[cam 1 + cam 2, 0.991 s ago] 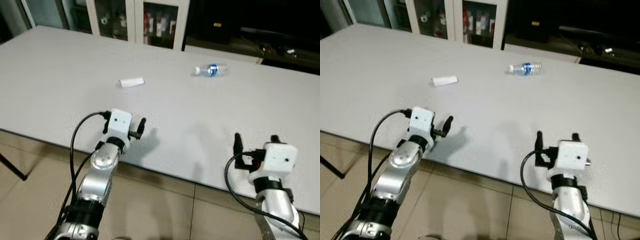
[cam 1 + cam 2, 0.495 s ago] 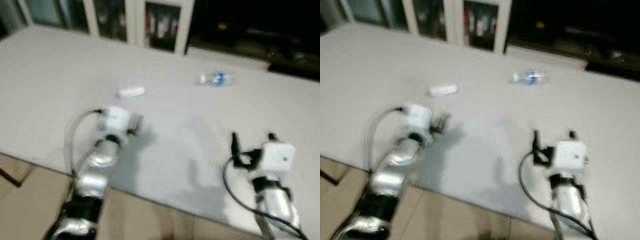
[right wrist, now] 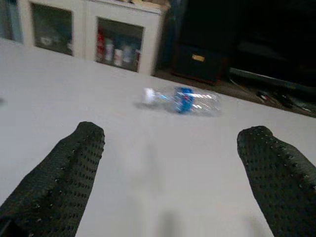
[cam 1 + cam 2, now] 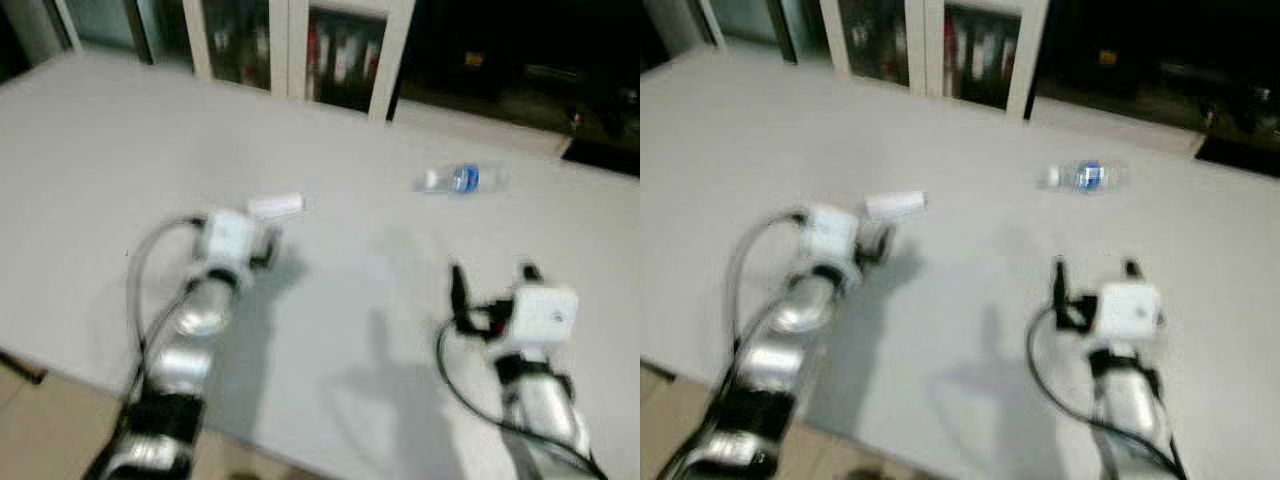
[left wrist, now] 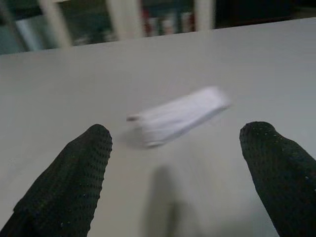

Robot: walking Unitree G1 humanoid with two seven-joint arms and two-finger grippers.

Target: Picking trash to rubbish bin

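1. Left gripper (image 5: 175,163) low over the white counter (image 4: 100,150), fingers (image 5: 66,182) spread wide, just short of a white paper roll (image 5: 177,117).
2. Right gripper (image 3: 170,173) spread wide, aimed at a clear plastic bottle (image 3: 185,100) lying well ahead.

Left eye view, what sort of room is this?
Probably a meeting or dining room: a long white table, glass-fronted cabinets behind it, and a plastic bottle and a white paper roll lying as trash.
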